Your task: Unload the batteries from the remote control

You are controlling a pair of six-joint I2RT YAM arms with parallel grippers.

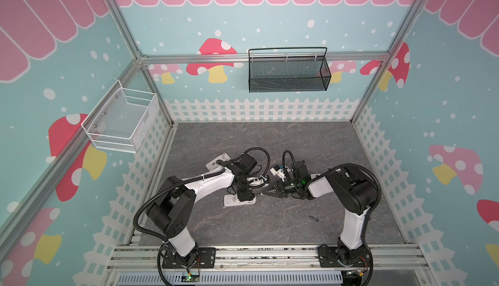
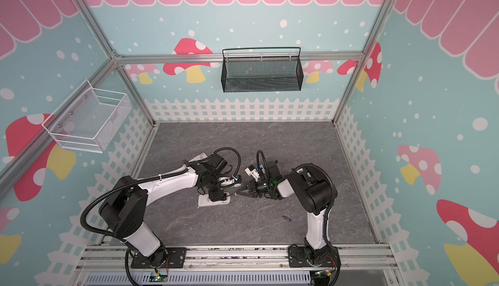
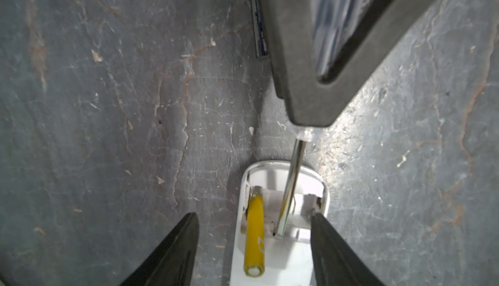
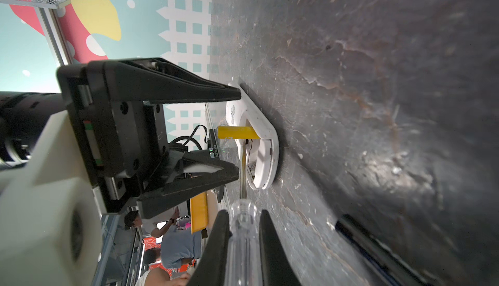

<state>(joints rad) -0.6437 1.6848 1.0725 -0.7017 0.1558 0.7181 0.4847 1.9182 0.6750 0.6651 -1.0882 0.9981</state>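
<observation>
Soft even light in both top views, walls (image 1: 54, 82) bowing at the edges; wrist views catch floor (image 3: 351, 141) glare, screwdriver (image 4: 243, 244) blurred.

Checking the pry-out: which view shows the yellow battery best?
Left wrist: the yellow battery is large, lengthwise in the open remote. Right wrist shows the battery smaller, side-on, tilted up. In both top views it cannot be made out.

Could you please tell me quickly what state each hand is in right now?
The left hand is open, holding nothing.
The right hand is closed on the clear-handled screwdriver.
</observation>
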